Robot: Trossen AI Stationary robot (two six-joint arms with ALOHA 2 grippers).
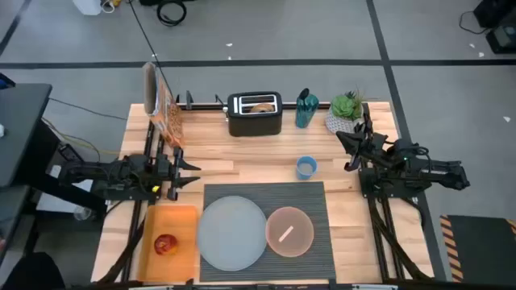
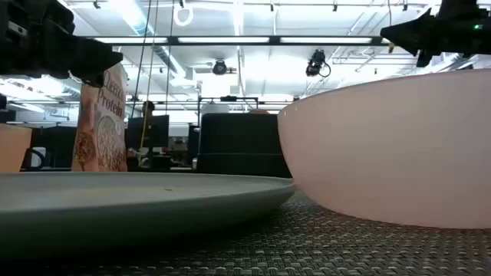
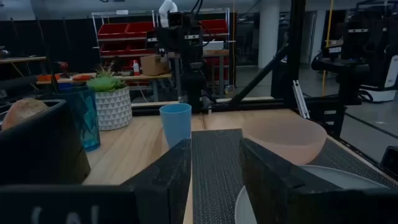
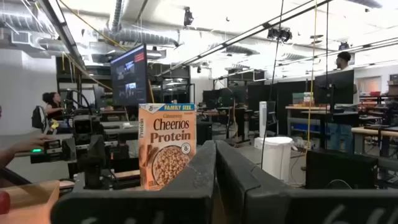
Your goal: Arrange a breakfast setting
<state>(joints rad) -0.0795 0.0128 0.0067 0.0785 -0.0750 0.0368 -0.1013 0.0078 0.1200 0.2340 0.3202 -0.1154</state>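
The dark grey ribbed placemat [image 1: 310, 205] lies at the table's near middle. On it rest the pale grey plate [image 1: 232, 234] and the pink bowl [image 1: 300, 242]. The red apple [image 1: 165, 244] sits on the orange tray [image 1: 181, 221]. The bagel [image 1: 262, 105] stands in the black toaster [image 1: 255, 121]. The cereal box [image 1: 171, 121] stands upright at the far left. My left gripper [image 1: 189, 169] is open and empty, left of the placemat. My right gripper [image 1: 345, 151] is shut and empty, over the table's right side.
A small blue cup [image 1: 305, 167] stands just beyond the placemat's far edge. A teal glass [image 1: 305, 109] and a potted plant [image 1: 347, 111] stand at the far right, next to the toaster. Bare wood lies between the toaster and the placemat.
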